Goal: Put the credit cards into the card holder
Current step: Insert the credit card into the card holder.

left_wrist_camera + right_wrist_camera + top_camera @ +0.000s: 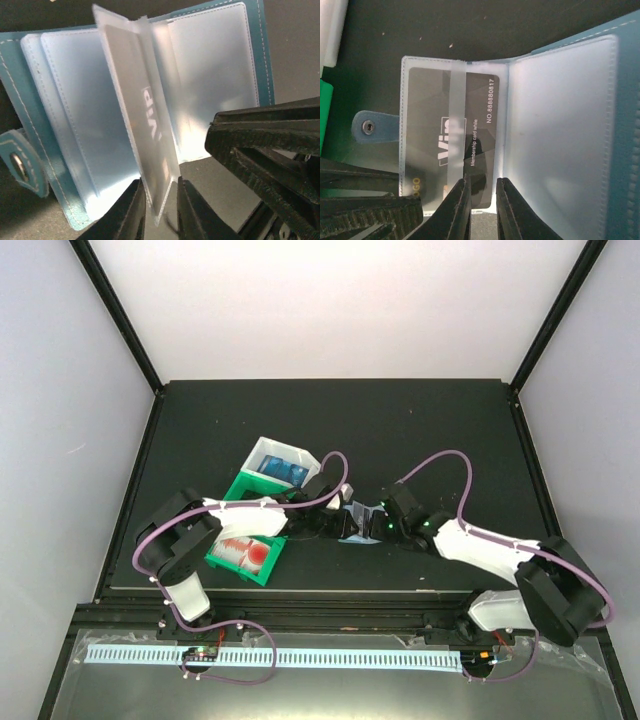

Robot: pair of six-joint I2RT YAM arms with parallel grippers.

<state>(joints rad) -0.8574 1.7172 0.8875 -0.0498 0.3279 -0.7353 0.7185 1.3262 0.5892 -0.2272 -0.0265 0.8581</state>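
The teal card holder (356,533) lies open on the black table between both grippers, snap tab (368,127) to one side. A black credit card (481,115) marked "Vip" sits in one clear sleeve, its end near the spine showing sharper than the rest. In the left wrist view that sleeve (142,115) stands upright, and my left gripper (161,210) is slightly open around its lower corner. My right gripper (482,210) hovers over the card's lower edge, fingers slightly apart, holding nothing. From above, the left gripper (338,524) and right gripper (374,528) meet at the holder.
A green bin (238,490) holding red-and-white cards (245,552) sits by the left arm. A white bin (292,450) with blue cards (280,470) stands behind it. The right gripper's black body (270,150) crowds the left wrist view.
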